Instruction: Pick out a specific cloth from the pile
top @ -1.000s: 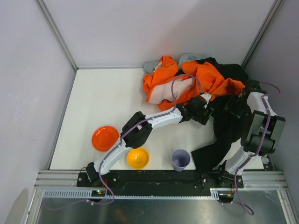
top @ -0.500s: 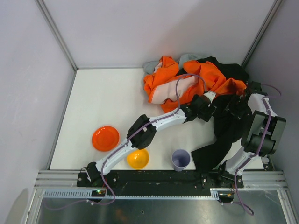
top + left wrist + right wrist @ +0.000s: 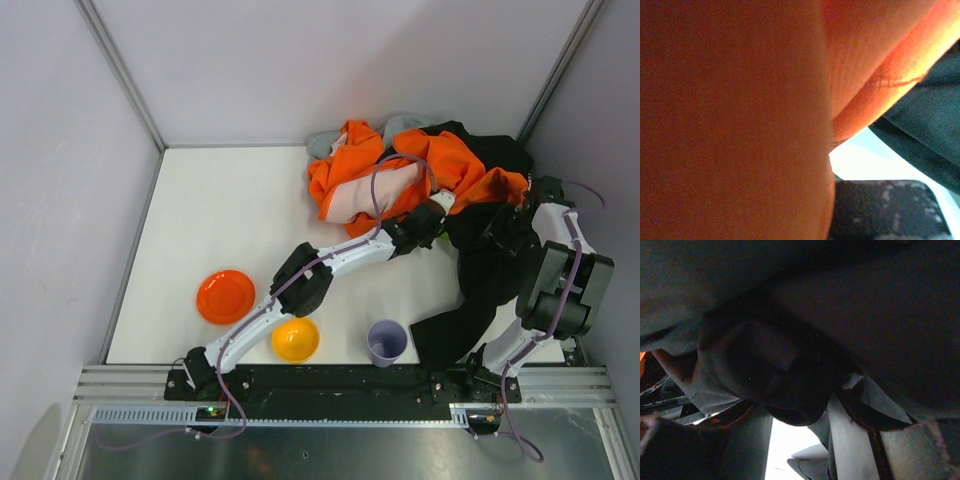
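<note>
The pile lies at the back right: a big orange garment [image 3: 420, 170] with pale lining, a black garment [image 3: 480, 270] and a grey cloth [image 3: 322, 140]. The lime-green cloth barely shows beside my left gripper. My left gripper [image 3: 432, 218] is shut at the orange garment's near edge, beside the black one. Orange fabric [image 3: 730, 120] fills the left wrist view and hides what the jaws hold; one dark finger [image 3: 885, 210] shows over white table. My right gripper [image 3: 503, 222] is buried in black fabric [image 3: 850, 315], its jaws part open.
An orange plate [image 3: 225, 296], a yellow bowl [image 3: 295, 339] and a lilac cup [image 3: 387, 342] stand along the near edge of the white table [image 3: 230, 220]. Pale walls close in the left, back and right sides.
My left arm has reached a little farther back, up to the orange garment's edge, and its gripper has gone from open to shut. The right arm has barely moved.
</note>
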`<state>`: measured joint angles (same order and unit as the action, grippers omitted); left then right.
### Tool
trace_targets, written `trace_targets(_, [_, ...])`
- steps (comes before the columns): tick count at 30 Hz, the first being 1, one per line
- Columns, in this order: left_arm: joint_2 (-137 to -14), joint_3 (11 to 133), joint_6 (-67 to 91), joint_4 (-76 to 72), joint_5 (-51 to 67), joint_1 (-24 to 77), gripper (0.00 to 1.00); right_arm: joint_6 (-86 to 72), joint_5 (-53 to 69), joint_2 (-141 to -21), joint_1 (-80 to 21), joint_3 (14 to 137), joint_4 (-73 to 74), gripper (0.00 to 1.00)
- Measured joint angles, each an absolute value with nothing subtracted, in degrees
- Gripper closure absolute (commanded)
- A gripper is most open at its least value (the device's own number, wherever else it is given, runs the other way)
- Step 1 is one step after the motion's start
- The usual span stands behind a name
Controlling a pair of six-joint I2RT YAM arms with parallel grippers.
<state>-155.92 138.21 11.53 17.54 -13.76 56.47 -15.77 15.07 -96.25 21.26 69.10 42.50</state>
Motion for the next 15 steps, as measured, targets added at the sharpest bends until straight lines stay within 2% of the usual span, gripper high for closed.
trace_targets(4, [-155.57, 137.64, 11.46, 17.15, -12.69, 56.27, 0.99, -15.77, 15.59, -94.87, 21.28, 68.75, 42.39, 0.49])
trace_targets(10, [-148.33, 130.34, 11.05, 16.62, -9.74, 56.16, 0.99, -16.05, 17.26, -89.30, 21.39, 67.81, 41.85, 0.27])
trace_targets(15, [-140.33, 125.23, 10.57, 16.36, -7.20, 56.01, 0.99, -16.51, 18.55, -81.41, 21.39, 67.20, 41.19, 0.19])
